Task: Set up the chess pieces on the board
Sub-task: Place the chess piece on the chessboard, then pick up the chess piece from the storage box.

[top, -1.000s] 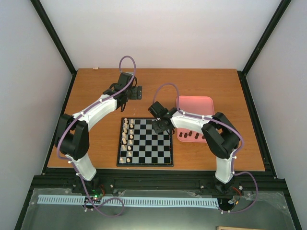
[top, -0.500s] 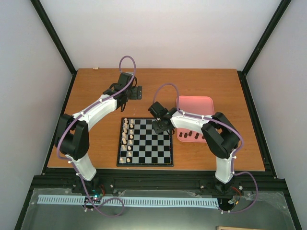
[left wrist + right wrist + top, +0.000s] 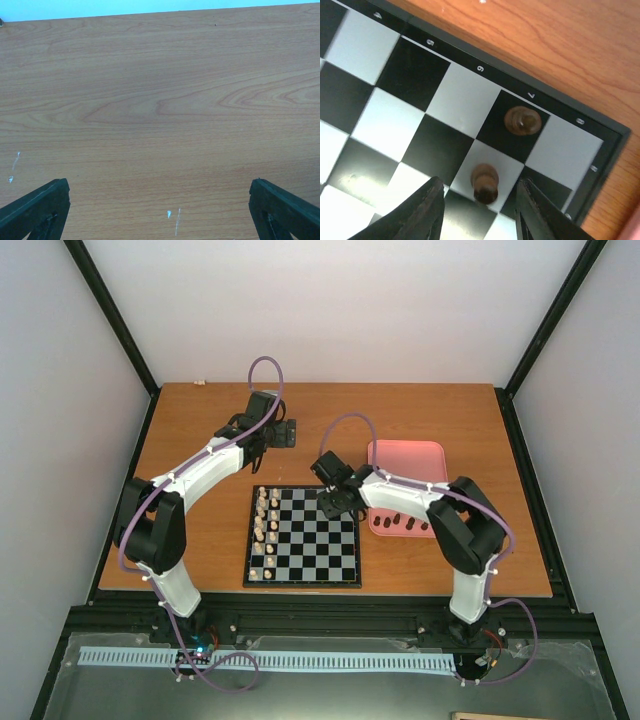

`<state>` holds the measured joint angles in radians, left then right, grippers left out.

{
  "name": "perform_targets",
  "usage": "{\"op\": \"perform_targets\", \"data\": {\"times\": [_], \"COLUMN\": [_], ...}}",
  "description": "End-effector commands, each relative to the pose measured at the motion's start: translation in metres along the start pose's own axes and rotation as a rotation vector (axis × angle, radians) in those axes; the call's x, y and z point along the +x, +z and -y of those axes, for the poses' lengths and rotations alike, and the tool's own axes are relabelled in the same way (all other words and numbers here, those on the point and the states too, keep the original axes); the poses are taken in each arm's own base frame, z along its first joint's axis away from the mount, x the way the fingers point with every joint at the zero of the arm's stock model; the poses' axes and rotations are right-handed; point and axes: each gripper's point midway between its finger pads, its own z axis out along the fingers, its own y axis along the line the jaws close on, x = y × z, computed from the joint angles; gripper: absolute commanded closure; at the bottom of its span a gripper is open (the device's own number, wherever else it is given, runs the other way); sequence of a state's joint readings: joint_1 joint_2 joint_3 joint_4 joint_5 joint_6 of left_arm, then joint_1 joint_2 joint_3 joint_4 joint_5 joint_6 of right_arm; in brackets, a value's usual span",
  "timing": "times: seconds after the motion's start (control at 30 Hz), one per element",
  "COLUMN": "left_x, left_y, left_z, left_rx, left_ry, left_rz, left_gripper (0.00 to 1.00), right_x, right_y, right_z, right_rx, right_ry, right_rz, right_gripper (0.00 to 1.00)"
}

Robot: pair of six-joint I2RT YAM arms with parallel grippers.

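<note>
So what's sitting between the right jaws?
One dark chess piece, standing on a light square of the board, touching neither side. The right wrist view shows it.

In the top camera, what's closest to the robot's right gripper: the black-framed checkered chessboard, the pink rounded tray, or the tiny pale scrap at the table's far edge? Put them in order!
1. Black-framed checkered chessboard: directly under the right gripper.
2. Pink rounded tray: beside it, on the right.
3. Tiny pale scrap: far left corner of the table.
</note>
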<state>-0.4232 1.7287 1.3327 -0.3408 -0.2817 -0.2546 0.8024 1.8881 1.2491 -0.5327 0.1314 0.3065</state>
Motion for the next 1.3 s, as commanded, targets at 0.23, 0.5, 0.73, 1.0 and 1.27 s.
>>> {"op": "perform_targets", "data": {"times": [0.23,0.5,0.73,1.0,1.27], "left_x": [-0.009,-0.009,-0.008,-0.006,-0.006], "left_y": [-0.002,-0.001,0.000,0.003,0.004], "left_z": [-0.001,0.001,0.001,0.002,0.002], "left_rx": [0.000,0.013,0.011,0.011,0.008], "left_ry": [-0.018,-0.020,-0.020,-0.019,-0.018], "left_rz": [0.018,0.014,0.010,0.005,0.004], "left_gripper": [0.00,0.00,0.00,0.00,0.00], "right_x": [-0.027,0.013,0.029,0.038,0.038], "right_y": [-0.104,-0.072,-0.047,-0.019,-0.009], "right_z": [0.044,0.141,0.164,0.158,0.156], "right_rx": [0.070,0.219,0.248,0.201,0.195], "right_ry": [0.071,0.266,0.310,0.305,0.302], "right_rz": [0.251,0.150,0.080,0.024,0.009], "right_gripper": [0.44,0.48,0.51,0.59,0.63]}}
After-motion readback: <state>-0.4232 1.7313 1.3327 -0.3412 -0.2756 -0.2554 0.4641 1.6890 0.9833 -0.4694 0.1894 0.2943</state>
